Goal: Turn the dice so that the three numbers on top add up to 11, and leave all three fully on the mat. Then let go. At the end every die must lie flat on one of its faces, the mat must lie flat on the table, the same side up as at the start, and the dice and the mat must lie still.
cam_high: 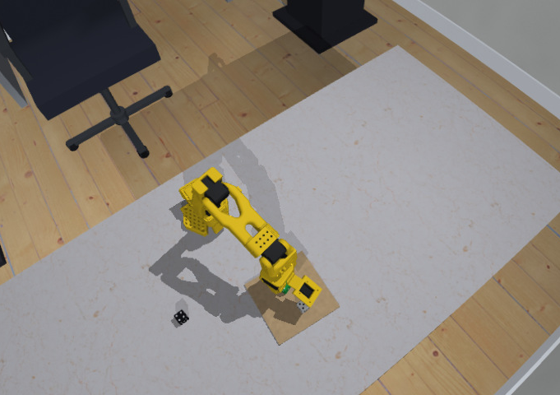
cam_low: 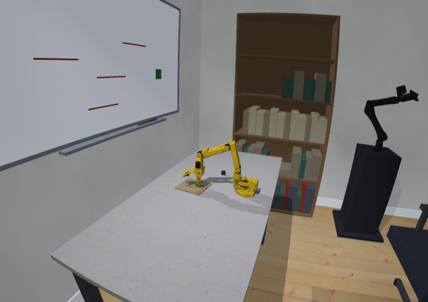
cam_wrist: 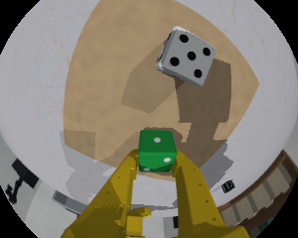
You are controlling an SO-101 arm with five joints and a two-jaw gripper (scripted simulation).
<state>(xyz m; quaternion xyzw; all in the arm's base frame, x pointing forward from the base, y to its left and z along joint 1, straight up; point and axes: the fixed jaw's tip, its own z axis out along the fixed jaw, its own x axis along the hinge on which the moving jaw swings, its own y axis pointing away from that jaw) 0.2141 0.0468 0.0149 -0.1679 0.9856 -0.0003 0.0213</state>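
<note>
the gripper (cam_high: pixel 284 290) (cam_low: pixel 197 184) (cam_wrist: pixel 157 158) is closed snugly on the green die (cam_high: pixel 285 288) (cam_low: pixel 196 184) (cam_wrist: pixel 157 149), one-pip side up over the mat (cam_high: pixel 280 332) (cam_low: pixel 194 190) (cam_wrist: pixel 94 74), probably to set it near the white die (cam_high: pixel 302 306) (cam_low: pixel 186 182) (cam_wrist: pixel 189 57), while the black die (cam_high: pixel 181 317) (cam_low: pixel 223 172) (cam_wrist: pixel 228 186) lies off on the table (cam_high: pixel 406 186) (cam_low: pixel 157 231) (cam_wrist: pixel 30 84).

The white die (cam_high: pixel 302 306) (cam_low: pixel 186 182) (cam_wrist: pixel 189 56) showed five pips; the green die (cam_high: pixel 285 288) (cam_low: pixel 196 184) (cam_wrist: pixel 157 150), one on its upper visible face. The black die's (cam_high: pixel 181 317) (cam_low: pixel 223 172) (cam_wrist: pixel 228 186) were too small to count.
</note>
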